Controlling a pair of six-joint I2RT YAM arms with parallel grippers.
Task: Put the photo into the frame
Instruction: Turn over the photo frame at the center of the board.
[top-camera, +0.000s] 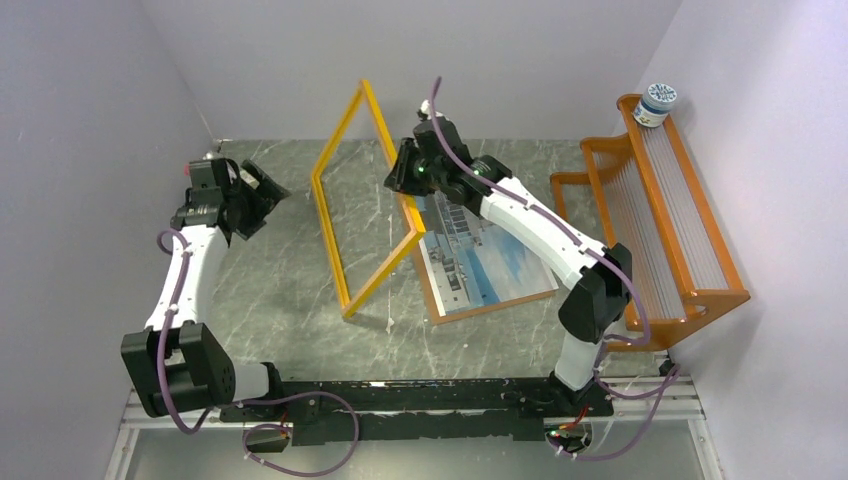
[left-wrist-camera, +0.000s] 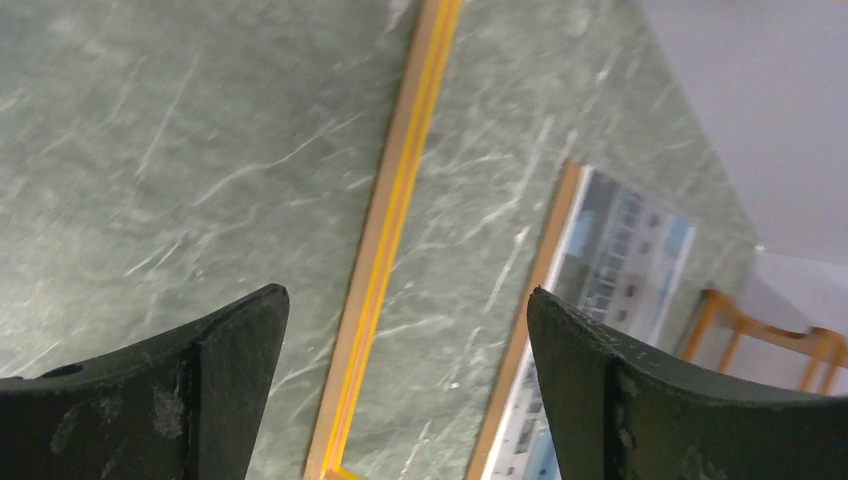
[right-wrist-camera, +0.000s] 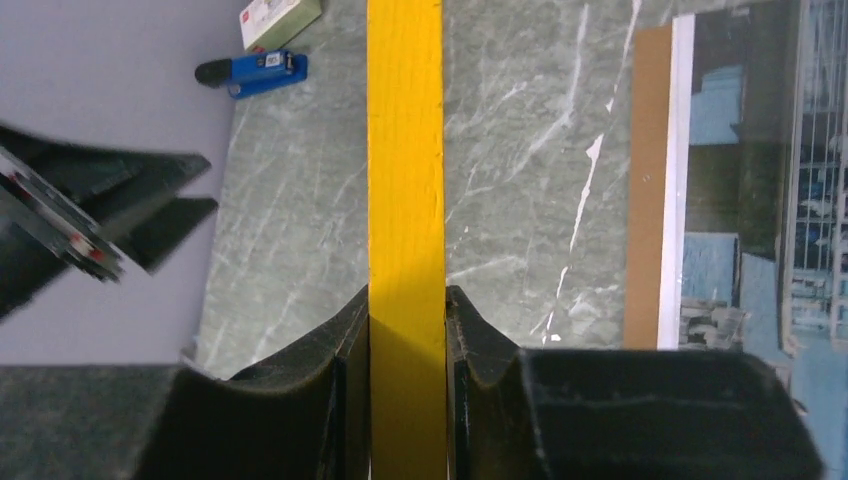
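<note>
The frame (top-camera: 330, 225), a thin yellow-orange border, stands tilted up on one long edge in the middle of the table. My right gripper (top-camera: 405, 170) is shut on its raised right border; in the right wrist view the yellow bar (right-wrist-camera: 405, 150) sits clamped between my fingers (right-wrist-camera: 407, 300). The photo (top-camera: 490, 265), building and blue sky face up, lies on the brown backing panel (top-camera: 500, 305) under my right arm. My left gripper (top-camera: 262, 190) is open and empty, left of the frame. Its view shows the frame border (left-wrist-camera: 395, 200) and the photo (left-wrist-camera: 620, 260) between its open fingertips (left-wrist-camera: 408, 300).
An orange slatted rack (top-camera: 660, 220) stands along the right wall with a small jar (top-camera: 657, 103) on its top. A blue object (right-wrist-camera: 255, 70) and a white box (right-wrist-camera: 280, 18) lie at the left wall. Grey walls close three sides.
</note>
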